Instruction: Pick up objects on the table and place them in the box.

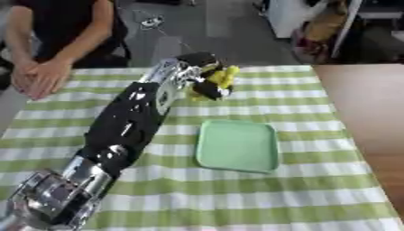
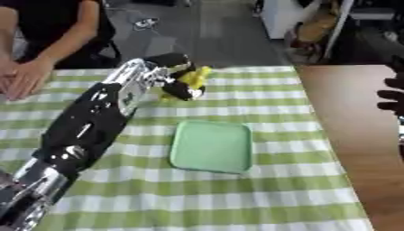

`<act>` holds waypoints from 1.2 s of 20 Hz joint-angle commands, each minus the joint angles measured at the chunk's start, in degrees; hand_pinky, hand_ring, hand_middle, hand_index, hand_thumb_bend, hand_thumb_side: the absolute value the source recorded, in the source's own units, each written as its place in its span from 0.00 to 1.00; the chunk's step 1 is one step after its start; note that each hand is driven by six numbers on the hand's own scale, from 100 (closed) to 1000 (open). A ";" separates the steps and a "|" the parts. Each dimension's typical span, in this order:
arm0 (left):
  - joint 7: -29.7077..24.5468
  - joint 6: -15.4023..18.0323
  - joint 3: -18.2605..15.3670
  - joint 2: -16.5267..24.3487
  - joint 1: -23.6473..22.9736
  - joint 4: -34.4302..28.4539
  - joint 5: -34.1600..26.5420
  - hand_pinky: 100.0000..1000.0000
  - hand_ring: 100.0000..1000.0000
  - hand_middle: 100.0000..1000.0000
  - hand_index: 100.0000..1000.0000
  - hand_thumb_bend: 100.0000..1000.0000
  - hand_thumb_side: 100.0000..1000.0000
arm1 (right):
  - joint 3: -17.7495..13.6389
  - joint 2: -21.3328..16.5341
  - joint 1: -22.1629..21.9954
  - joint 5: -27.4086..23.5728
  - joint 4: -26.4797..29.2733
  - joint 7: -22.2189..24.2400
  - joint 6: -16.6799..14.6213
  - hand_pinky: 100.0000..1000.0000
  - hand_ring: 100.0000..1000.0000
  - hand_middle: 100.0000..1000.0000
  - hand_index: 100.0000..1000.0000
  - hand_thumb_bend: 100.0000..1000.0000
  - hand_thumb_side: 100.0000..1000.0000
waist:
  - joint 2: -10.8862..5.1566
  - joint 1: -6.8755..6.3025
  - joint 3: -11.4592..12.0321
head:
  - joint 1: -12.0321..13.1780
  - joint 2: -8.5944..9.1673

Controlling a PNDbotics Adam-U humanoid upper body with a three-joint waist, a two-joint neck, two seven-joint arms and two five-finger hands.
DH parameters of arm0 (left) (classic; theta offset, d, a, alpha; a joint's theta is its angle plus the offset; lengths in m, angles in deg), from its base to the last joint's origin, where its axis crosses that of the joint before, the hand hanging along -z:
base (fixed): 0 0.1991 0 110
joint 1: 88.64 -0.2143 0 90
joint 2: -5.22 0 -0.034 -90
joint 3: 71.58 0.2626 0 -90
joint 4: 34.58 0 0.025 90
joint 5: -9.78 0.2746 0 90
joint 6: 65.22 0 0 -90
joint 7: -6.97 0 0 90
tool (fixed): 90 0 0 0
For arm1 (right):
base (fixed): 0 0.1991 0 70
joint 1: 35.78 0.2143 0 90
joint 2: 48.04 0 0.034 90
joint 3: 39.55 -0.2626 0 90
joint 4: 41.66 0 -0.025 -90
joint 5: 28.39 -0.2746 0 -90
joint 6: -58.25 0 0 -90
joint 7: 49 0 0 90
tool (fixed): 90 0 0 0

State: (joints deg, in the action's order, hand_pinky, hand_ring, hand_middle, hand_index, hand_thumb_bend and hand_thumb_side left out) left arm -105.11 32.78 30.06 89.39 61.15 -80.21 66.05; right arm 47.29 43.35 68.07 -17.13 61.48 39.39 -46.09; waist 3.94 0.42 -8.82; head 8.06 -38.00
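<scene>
A yellow and black toy (image 1: 221, 77) is at the far middle of the green checked cloth, and my left hand (image 1: 193, 61) is curled round it from the side. How far the toy is off the cloth I cannot tell. My left arm runs from the lower left corner up to it. A flat pale green box (image 1: 236, 145) with a low rim lies in the middle of the cloth, nearer to me than the toy, with nothing in it. My right hand (image 2: 391, 95) shows only in the right eye view, at the right edge over bare wood, fingers relaxed.
The green and white checked cloth (image 1: 315, 198) covers most of the table. A strip of bare brown wood (image 1: 367, 113) runs down the right side. Beyond the far edge is grey floor with furniture at the upper right.
</scene>
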 commanded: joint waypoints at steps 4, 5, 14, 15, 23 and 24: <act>0.54 0.68 -0.22 -0.80 0.88 -0.48 0.85 0.00 0.00 0.04 0.24 0.00 0.48 | 0.03 -0.35 1.13 -0.41 1.18 0.44 -0.11 0.66 0.72 0.76 0.88 0.00 0.82 | -0.31 0.18 -0.91 | 0.87 1.56; 0.62 0.75 -0.16 -1.07 0.80 -0.52 0.97 0.00 0.00 0.04 0.24 0.00 0.48 | 0.07 -0.31 1.26 -0.41 1.21 0.49 -0.13 0.66 0.72 0.76 0.88 0.00 0.82 | -0.22 0.15 -1.14 | 0.94 1.72; 1.87 0.78 0.35 -2.59 0.20 -0.52 1.95 0.00 0.00 0.09 0.28 0.00 0.59 | 0.32 -0.05 2.09 -0.65 1.40 0.81 -0.23 0.66 0.72 0.76 0.88 0.00 0.82 | 0.43 -0.09 -2.59 | 1.04 2.50; 2.15 0.99 0.41 -2.75 0.08 -0.57 2.02 0.00 0.00 0.12 0.31 0.00 0.63 | 0.33 -0.02 2.17 -0.68 1.43 0.83 -0.25 0.66 0.72 0.76 0.88 0.00 0.82 | 0.48 -0.10 -2.70 | 1.01 2.51; 3.59 2.81 1.03 -3.58 -1.01 -0.36 2.84 0.00 0.00 0.13 0.32 0.00 0.68 | 0.39 0.21 2.54 -0.82 1.56 0.98 -0.29 0.66 0.72 0.76 0.88 0.00 0.81 | 0.90 -0.12 -3.28 | 0.98 2.65; 3.58 2.91 1.09 -3.62 -1.14 -0.25 2.94 0.00 0.00 0.13 0.32 0.00 0.68 | 0.38 0.21 2.55 -0.81 1.57 0.98 -0.29 0.66 0.72 0.76 0.88 0.00 0.81 | 0.93 -0.12 -3.30 | 0.97 2.62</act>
State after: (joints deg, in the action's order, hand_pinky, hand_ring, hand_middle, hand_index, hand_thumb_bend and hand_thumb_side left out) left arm -101.70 35.42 31.14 85.60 59.21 -80.00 68.66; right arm 47.83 43.90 69.74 -17.66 62.12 40.12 -46.35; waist 5.41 0.15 -12.06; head 8.59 -36.07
